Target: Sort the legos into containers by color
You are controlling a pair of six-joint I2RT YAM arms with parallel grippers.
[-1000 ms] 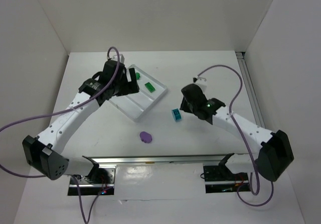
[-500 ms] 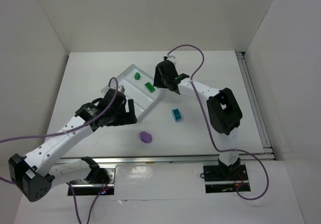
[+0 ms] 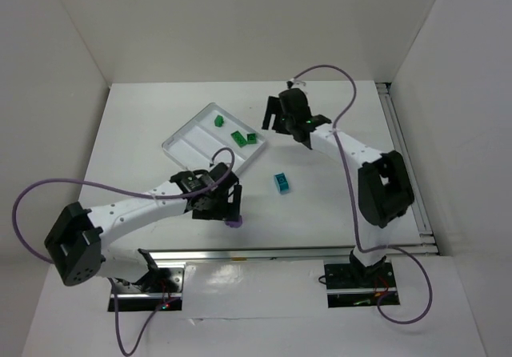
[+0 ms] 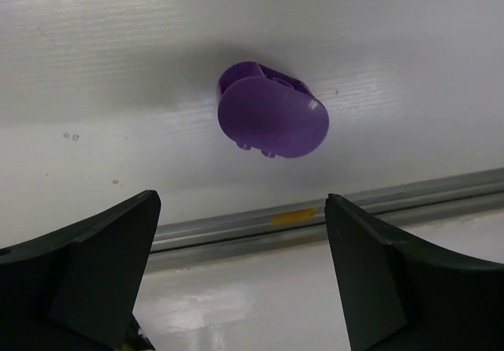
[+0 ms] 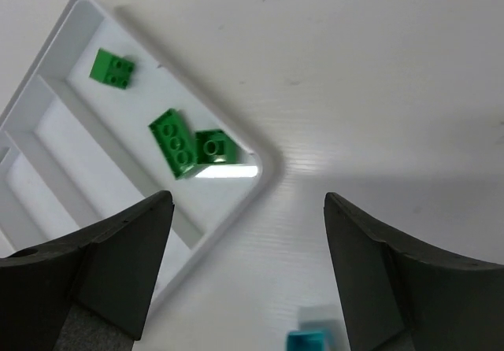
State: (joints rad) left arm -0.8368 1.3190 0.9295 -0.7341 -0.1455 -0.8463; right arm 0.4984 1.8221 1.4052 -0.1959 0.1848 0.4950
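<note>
Green legos (image 5: 175,142), three, lie in one edge compartment of the white tray (image 3: 192,139); cyan brick (image 3: 281,182) and purple piece (image 4: 272,115) rest on the worktop (image 3: 320,206). Left jaws stand apart over the purple piece, right jaws apart above the tray corner.

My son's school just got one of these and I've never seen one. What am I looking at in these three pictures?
These are two white robot arms bolted to a table, each ending in a two-finger gripper. The wide picture looks down from above; the other two come from a camera on each wrist. The left gripper hangs open over a flat rounded purple plastic piece on the table. The right gripper, open and empty, is near a shallow white divided plastic tray holding three small green studded bricks. A cyan plastic brick lies on the table outside the tray. Nothing is held.
</note>
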